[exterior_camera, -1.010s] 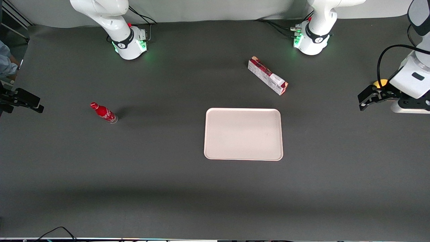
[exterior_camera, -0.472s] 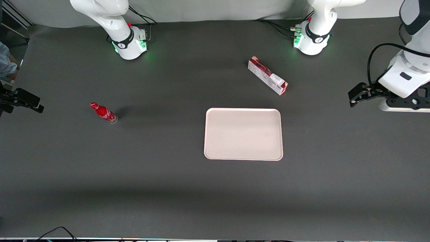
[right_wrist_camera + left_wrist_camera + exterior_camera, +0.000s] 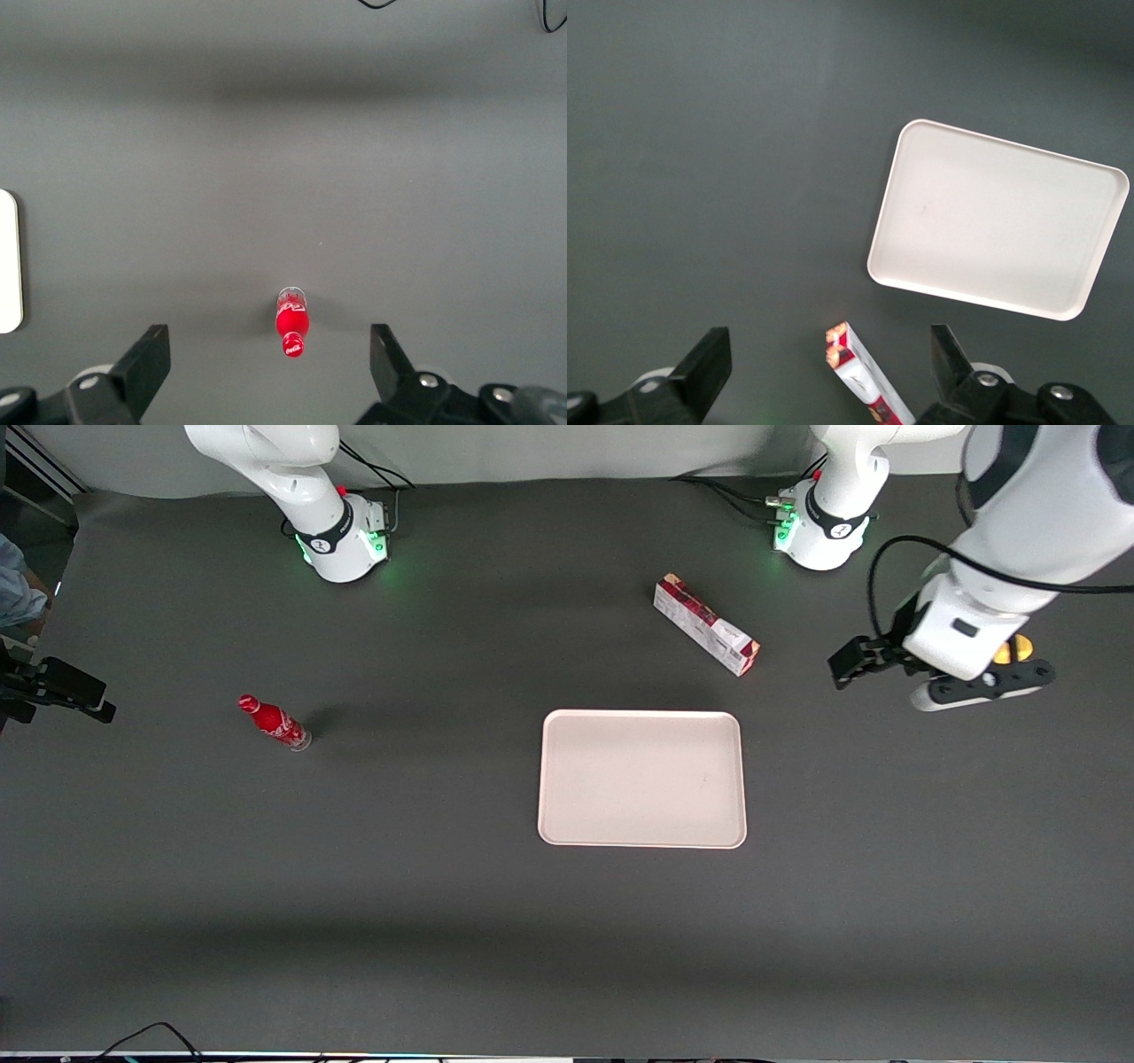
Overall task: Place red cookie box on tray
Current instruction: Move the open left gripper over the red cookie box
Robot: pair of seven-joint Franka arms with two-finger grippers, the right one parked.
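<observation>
The open black claw [image 3: 850, 664] hung empty beside the long dark red cookie box [image 3: 706, 625], off to one side of the pale pinkish tray [image 3: 642, 778]; no words were readable.

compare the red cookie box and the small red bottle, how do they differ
The red cookie box is a long carton lying flat, dark red with white panels; the red bottle is small, round and upright. The box lies near the tray; the bottle stands toward the parked arm's end. Both rest untouched on the table; the open gripper holds nothing.
</observation>
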